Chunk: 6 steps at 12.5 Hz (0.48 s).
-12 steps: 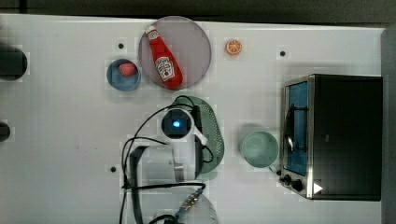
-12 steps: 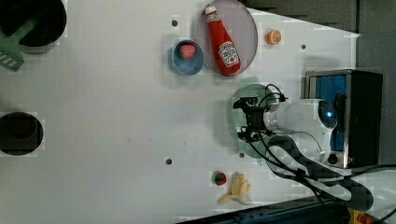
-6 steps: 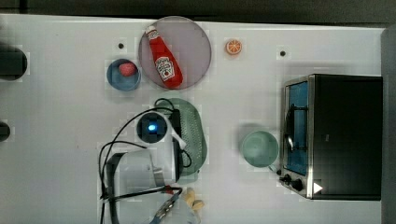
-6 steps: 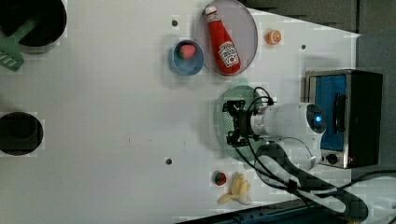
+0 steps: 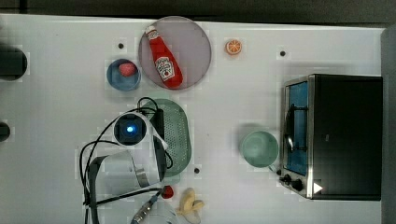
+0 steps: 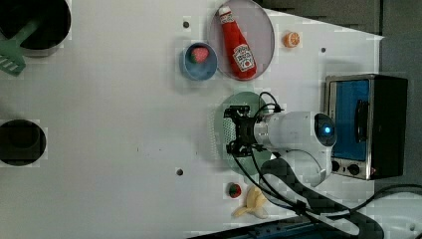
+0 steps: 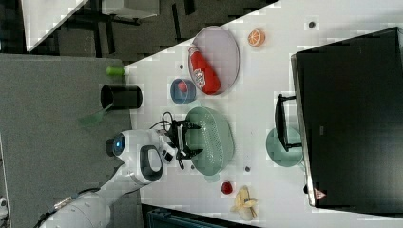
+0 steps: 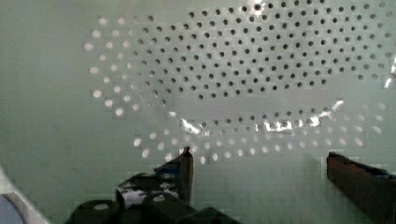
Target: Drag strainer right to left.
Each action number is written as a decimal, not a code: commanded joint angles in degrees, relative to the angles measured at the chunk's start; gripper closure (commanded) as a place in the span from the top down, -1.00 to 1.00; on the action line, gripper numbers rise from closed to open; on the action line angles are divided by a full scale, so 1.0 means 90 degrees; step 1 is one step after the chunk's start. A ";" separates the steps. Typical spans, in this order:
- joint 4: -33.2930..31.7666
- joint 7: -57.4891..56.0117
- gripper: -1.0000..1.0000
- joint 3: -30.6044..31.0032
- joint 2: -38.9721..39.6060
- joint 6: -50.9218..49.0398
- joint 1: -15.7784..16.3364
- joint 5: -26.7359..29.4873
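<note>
The strainer (image 5: 180, 135), a pale green oblong basket with a dotted floor, lies on the white table just below the plate in the top view. My arm reaches over the strainer's left side in the top view. My gripper (image 6: 236, 130) is open, its two black fingers spread wide and lowered into the basket. The wrist view shows the perforated floor (image 8: 233, 70) close up, with the fingertips (image 8: 184, 168) far apart over the smooth inner wall. In the right view the gripper (image 7: 190, 138) sits at the rim of the strainer (image 7: 214, 137) nearest the arm.
A plate (image 5: 191, 42) carries a ketchup bottle (image 5: 163, 65), beside a blue bowl (image 5: 123, 74). A mint bowl (image 5: 259, 148) and a toaster oven (image 5: 334, 135) stand at the top view's right. A banana (image 5: 189, 203) and a small red item (image 5: 167, 191) lie near the front edge.
The strainer and my arm have slid together toward the top view's left, away from the mint bowl. The fingers stay spread.
</note>
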 commanded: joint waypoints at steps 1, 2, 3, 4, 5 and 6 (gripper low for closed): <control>0.0475 0.0781 1.00 0.0157 0.0219 -0.0015 0.0274 0.0029; 0.0655 0.0886 1.00 0.0158 0.0330 -0.0032 0.0381 0.0029; 0.0812 0.0971 1.00 0.0161 0.0428 -0.0072 0.0491 0.0029; 0.0967 0.1000 1.00 0.0162 0.0516 -0.0091 0.0605 0.0029; 0.1120 0.1067 1.00 0.0161 0.0603 -0.0127 0.0710 0.0037; 0.1265 0.1142 1.00 0.0163 0.0689 -0.0191 0.0808 0.0038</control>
